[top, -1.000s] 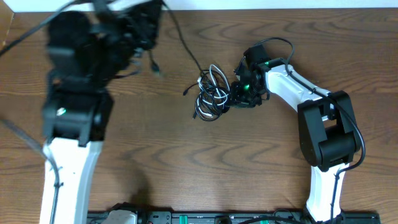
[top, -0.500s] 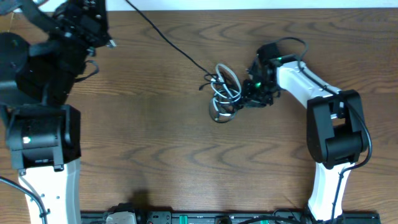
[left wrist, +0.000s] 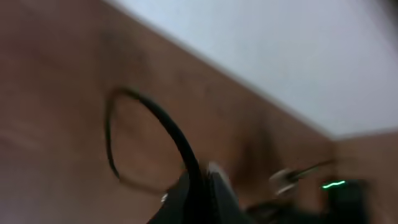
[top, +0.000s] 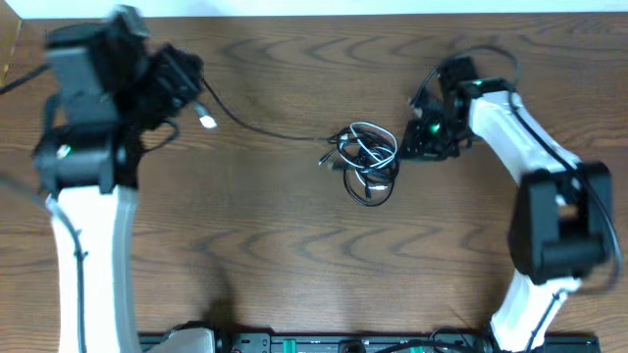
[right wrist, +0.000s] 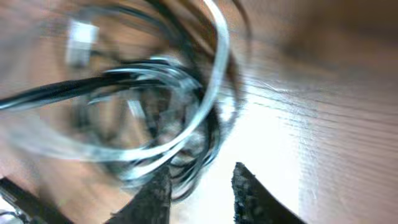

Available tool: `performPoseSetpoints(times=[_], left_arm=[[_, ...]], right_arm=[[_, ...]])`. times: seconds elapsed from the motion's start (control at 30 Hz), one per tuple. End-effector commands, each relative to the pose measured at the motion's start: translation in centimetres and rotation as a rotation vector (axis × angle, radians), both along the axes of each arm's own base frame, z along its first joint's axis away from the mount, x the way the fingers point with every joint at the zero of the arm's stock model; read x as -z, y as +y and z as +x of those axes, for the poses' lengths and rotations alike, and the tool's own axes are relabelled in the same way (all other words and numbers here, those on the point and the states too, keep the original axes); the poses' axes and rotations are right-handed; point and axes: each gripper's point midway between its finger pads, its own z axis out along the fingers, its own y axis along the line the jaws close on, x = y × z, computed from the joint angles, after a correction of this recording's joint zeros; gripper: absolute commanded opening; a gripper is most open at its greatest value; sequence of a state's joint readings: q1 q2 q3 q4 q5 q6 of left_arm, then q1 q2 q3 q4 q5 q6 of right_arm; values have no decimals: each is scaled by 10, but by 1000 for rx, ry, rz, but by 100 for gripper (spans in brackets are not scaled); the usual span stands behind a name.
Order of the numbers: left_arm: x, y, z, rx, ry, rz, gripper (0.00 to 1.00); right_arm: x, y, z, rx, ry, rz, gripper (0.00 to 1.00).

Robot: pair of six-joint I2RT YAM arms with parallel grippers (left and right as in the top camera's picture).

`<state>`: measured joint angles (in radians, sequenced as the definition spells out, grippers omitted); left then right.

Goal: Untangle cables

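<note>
Pinching a black cable (top: 265,130) in the left gripper (top: 194,86), stretched away to the tangle (top: 368,159). Just beyond the right gripper's (right wrist: 202,180) tips, that same tangle, blurred; grip impossible to tell.

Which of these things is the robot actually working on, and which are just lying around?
Job: knot of cables; black cable stretching leftward from it; pale plug end.
Just there: wooden table; black rail at the front edge.
</note>
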<state>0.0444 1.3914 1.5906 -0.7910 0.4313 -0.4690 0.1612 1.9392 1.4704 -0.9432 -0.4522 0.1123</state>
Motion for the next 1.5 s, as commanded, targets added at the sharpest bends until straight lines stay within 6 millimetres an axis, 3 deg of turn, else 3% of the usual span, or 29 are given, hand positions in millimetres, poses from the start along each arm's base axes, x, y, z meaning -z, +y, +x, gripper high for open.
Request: performPoseSetpoints(times=[0.0,0.07,0.13,0.23,0.3,0.43,0.6,0.83,0.93,1.03,1.1,1.23,1.47], left_arm=[[21,-21,0,144,35,103,9],[39,-30,-2,191,93,120,16],[57,-40,-3,235,149,135,31],[78,-49,-3,272,217,139,60],[88,-56,-3,292,246,142,69],[100,-70,-2,355,261,167,72],[110,-88,-3,449,249,213,72],[119,-88,1,450,268,212,72],[119,-88,1,450,269,212,72],[120,-89,1,450,270,211,72],[120,-90,1,453,272,211,72],[126,-97,0,471,285,210,72],[125,-140,-8,632,252,105,72]], right_arm=[[-57,2,1,-37,-163,28,40],[-71,2,0,-36,-199,33,47],[-78,1,-1,-36,-219,36,53],[-76,2,-1,-30,-207,37,56],[-71,2,-1,-32,-193,35,58],[-62,11,-3,-88,-187,37,60],[-46,39,-9,-262,-208,66,60],[4,78,-9,-419,-198,50,58],[26,84,-9,-432,-170,46,46],[29,86,-9,-423,-159,58,15],[24,86,-7,-398,-162,62,1],[-3,87,-7,-378,-193,124,1],[-83,91,-12,-379,-306,363,1]])
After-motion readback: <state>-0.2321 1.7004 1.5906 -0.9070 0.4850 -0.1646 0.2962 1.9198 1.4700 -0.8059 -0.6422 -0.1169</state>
